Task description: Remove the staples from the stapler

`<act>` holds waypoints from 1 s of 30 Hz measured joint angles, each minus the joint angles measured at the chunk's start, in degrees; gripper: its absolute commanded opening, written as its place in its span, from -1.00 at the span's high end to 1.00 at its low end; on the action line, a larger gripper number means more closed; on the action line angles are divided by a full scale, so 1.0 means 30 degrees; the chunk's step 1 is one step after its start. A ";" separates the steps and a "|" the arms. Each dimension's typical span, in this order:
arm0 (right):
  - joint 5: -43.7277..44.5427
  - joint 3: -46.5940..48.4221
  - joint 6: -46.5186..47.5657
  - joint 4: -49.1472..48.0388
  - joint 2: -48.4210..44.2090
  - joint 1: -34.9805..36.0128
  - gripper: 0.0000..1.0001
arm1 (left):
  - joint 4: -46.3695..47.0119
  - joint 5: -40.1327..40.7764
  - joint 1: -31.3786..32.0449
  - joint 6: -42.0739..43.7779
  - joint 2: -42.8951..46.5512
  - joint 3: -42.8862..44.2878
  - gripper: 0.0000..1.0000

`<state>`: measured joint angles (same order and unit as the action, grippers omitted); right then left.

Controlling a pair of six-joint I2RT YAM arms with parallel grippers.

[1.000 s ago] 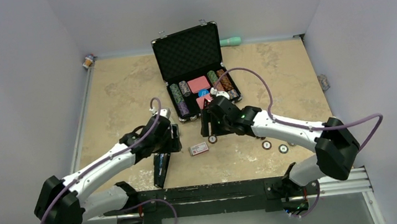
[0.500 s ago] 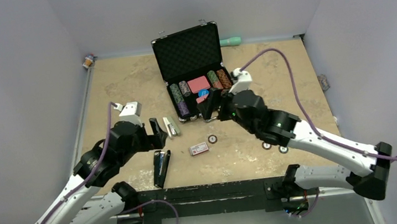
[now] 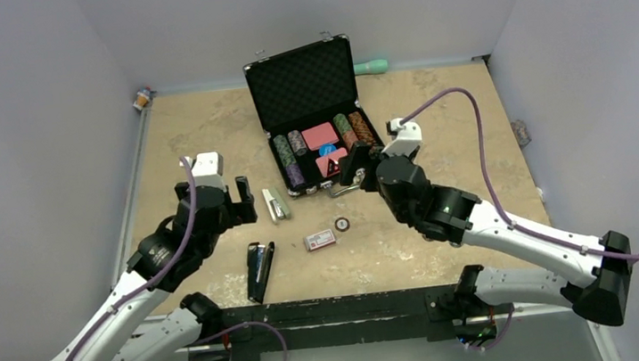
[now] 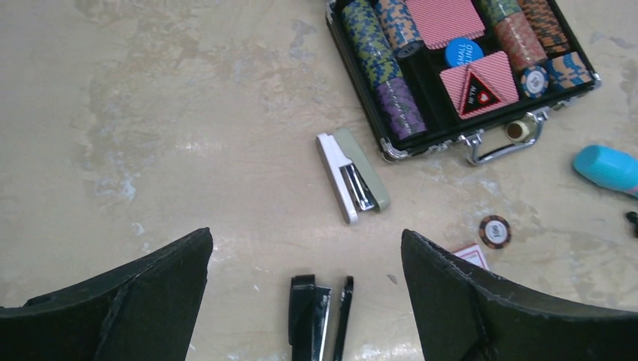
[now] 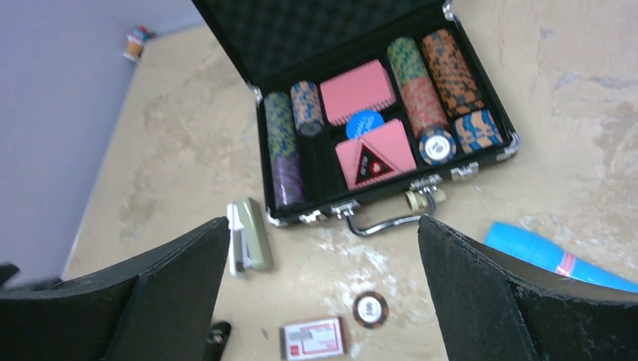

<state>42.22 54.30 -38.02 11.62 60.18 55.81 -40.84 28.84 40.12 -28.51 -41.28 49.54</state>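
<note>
Open black poker case (image 3: 302, 75) at the far middle of the table (image 3: 195, 140), lid upright and lined with black foam. Inside: rows of poker chips (image 5: 282, 147) down the left and right compartments, green, purple, orange, red and blue-striped. Two red-backed card decks (image 5: 360, 90) sit in the middle, with a blue round "small blind" disc (image 5: 364, 124) between them. The case's metal handle (image 5: 387, 223) faces the arms. The stapler (image 3: 260, 272) lies flat on the table near the front edge, in front of the left arm, parts splayed a little, silvery rail showing; nothing touches it. In the left wrist view it is at the bottom edge (image 4: 316, 320), between the fingers but below them. A small green-and-white stapler (image 3: 275, 204) lies just off the case's left front corner. A red-and-white box (image 3: 320, 239) and a loose poker chip (image 3: 341, 225) lie in front of the case. A blue tube-like object (image 5: 542, 252) lies right of the handle. Left fingers (image 4: 128, 301) are spread wide, released, holding nothing, above the table. Right fingers (image 5: 496, 301) are also spread wide and hold nothing, hovering over the case's front edge.
</note>
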 measured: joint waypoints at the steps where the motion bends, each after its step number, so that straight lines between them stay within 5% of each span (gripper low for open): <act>1: -0.0313 -0.0415 0.0211 -0.0029 -0.0124 0.0000 -0.97 | 0.0408 0.0270 -0.0102 0.0452 0.0007 -0.0284 -1.00; 18: -0.5085 -0.6317 0.2324 -0.4823 -0.8677 0.0015 -0.97 | 0.8247 0.2441 -0.5217 0.5610 -0.1749 -0.4728 -1.00; 30: -0.6972 -0.8575 0.2288 -0.6186 -1.1315 0.0015 -0.97 | 1.9569 -0.0051 -1.0010 0.8699 -0.9202 -0.7089 -0.93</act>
<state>21.30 28.58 -31.16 -6.94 26.24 55.86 17.87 28.69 10.09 -2.42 -68.88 28.27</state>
